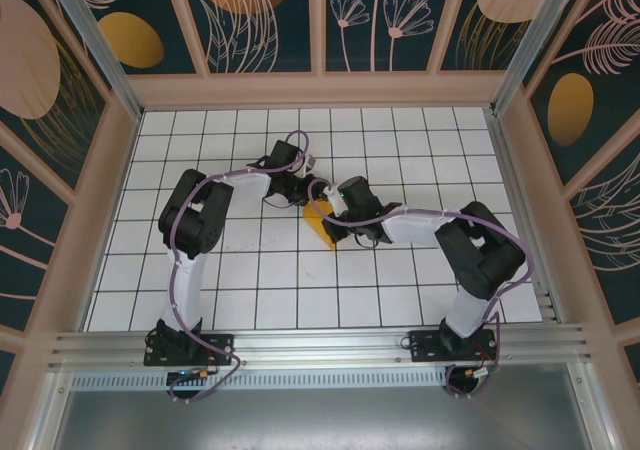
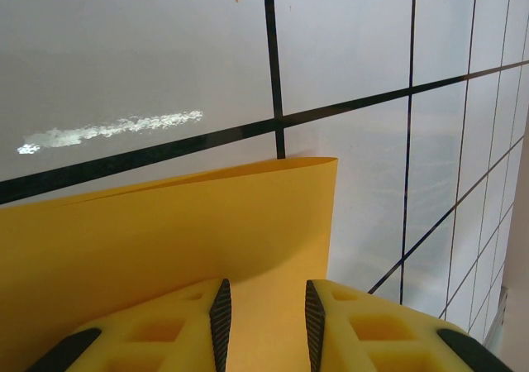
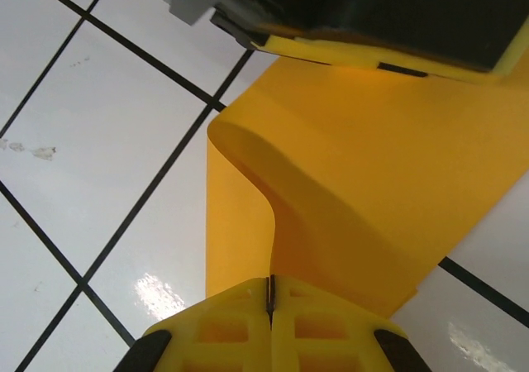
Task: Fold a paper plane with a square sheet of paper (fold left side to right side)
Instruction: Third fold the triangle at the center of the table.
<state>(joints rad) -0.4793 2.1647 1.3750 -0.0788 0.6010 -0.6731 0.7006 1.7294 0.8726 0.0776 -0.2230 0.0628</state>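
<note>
White tiled table [image 1: 400, 300], floral walls [image 1: 250, 20], right hand [image 3: 270, 283] clamping paper [image 3: 372, 182], left hand [image 2: 266, 293] apart

We find no text, label, brand, number or sign that we can read in any of the views.
</note>
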